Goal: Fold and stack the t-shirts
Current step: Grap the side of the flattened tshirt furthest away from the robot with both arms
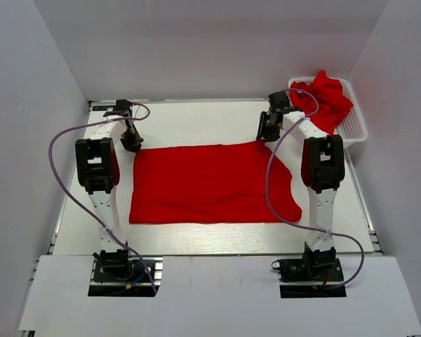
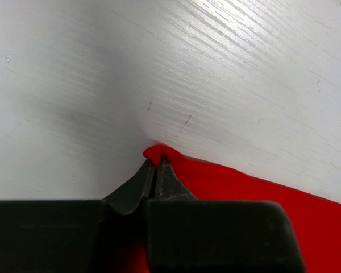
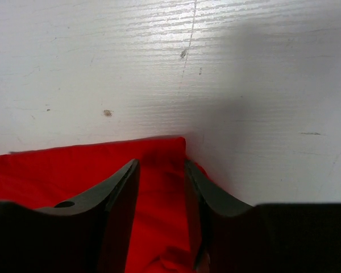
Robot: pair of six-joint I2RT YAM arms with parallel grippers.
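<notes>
Describer: Closest to the left wrist camera, the left fingers (image 2: 137,185) are pressed together. They pinch a small peak of red cloth, which is the far left corner of the t-shirt (image 1: 210,182).

Reader: Where does that shirt lie?

Describer: It is spread flat in the middle of the white desk (image 1: 196,123), between the two arms. It is roughly rectangular, with its near right corner flaring outward. More red shirts, the heaped t-shirts (image 1: 330,98), sit in a white mesh basket (image 1: 354,126) at the desk's far right corner.

Reader: And the other side?

Describer: The right fingers (image 3: 122,193) stand partly apart, straddling the far right corner of the same shirt. Cloth lies flat in the gap between them, but they are not closed on it and hold nothing.

Reader: Why take both far corners?

Describer: My guess is that the far edge is meant to be lifted evenly and carried toward the near edge for a fold. Lifting one corner alone would drag the cloth askew, so the right side probably has to clamp first.

Reader: How are the arms posed?

Describer: Seen from above, both reach forward from their bases at the near edge. Their elbows are raised alongside the shirt's side edges, and their wrists bend down so the fingers point at the desk. The two arms roughly mirror each other.
</notes>
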